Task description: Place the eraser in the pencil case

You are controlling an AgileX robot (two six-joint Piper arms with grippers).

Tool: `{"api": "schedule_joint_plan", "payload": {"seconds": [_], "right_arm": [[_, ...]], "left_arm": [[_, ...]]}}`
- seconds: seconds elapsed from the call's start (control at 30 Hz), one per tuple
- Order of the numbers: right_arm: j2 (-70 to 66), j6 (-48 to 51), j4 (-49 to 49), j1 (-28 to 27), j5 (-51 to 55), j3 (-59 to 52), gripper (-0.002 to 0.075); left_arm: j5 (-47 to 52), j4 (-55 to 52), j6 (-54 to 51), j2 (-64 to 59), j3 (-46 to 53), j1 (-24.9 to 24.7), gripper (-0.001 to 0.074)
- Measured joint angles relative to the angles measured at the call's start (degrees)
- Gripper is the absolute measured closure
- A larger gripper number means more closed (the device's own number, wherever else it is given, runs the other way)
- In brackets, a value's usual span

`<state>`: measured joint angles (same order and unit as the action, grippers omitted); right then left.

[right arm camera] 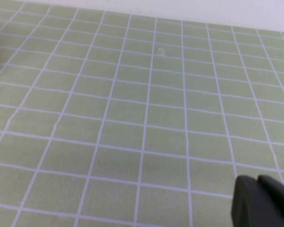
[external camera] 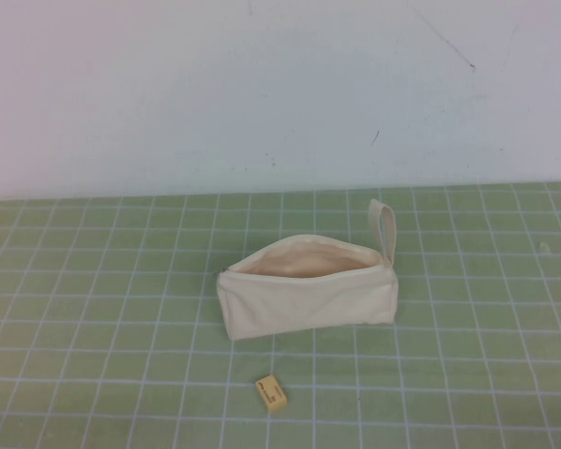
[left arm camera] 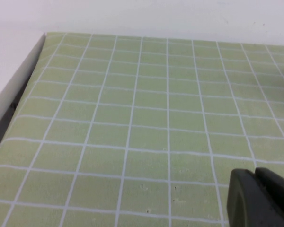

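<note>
both grippers (left arm camera: 258, 198) (right arm camera: 262, 203) above bare green mat (external camera: 93, 309)

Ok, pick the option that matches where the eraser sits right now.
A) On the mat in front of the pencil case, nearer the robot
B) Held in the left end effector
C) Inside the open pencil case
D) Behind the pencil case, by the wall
A: in the high view the eraser lies on the green grid mat, apart from the open pencil case and on its near side; neither the left end effector nor the right end effector is near it.
</note>
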<state>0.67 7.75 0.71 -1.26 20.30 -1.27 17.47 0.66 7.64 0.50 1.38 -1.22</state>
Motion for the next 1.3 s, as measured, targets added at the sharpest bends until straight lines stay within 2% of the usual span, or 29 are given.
{"api": "schedule_joint_plan", "payload": {"seconds": [0.13,0.23,0.63,0.73,0.8,0.87,0.93,1.0,1.1,1.23,1.3], "right_arm": [[0.00,0.00,0.00,0.00,0.00,0.00,0.0727],[0.00,0.00,0.00,0.00,0.00,0.00,0.0727],[0.00,0.00,0.00,0.00,0.00,0.00,0.0727],[0.00,0.00,0.00,0.00,0.00,0.00,0.0727],[0.00,0.00,0.00,0.00,0.00,0.00,0.0727],[0.00,0.00,0.00,0.00,0.00,0.00,0.0727],[0.00,0.00,0.00,0.00,0.00,0.00,0.0727],[0.00,0.00,0.00,0.00,0.00,0.00,0.0727],[0.00,0.00,0.00,0.00,0.00,0.00,0.0727],[0.00,0.00,0.00,0.00,0.00,0.00,0.0727],[0.00,0.00,0.00,0.00,0.00,0.00,0.0727]], "left_arm": [[-2.59,-0.13,0.00,0.00,0.11,0.00,0.0736],[-8.57,-0.66,0.00,0.00,0.11,0.00,0.0736],[-48.89,-8.47,-3.54,0.00,0.11,0.00,0.0736],[-56.26,-8.24,-3.54,0.00,0.11,0.00,0.0736],[-57.68,-7.82,-2.70,0.05,0.11,0.00,0.0736],[-52.46,-8.19,-0.44,0.14,-2.47,0.00,0.0736],[-42.03,-9.26,1.73,0.14,-7.61,0.00,0.0736],[-26.95,-9.85,3.63,-1.00,-14.81,0.00,0.0736],[-12.14,-9.50,5.60,-6.32,-25.08,0.00,0.0736],[3.65,-5.24,4.42,-15.97,-34.08,0.00,0.0736],[9.59,-0.15,-0.23,-21.18,-37.17,0.00,0.0736]]}}
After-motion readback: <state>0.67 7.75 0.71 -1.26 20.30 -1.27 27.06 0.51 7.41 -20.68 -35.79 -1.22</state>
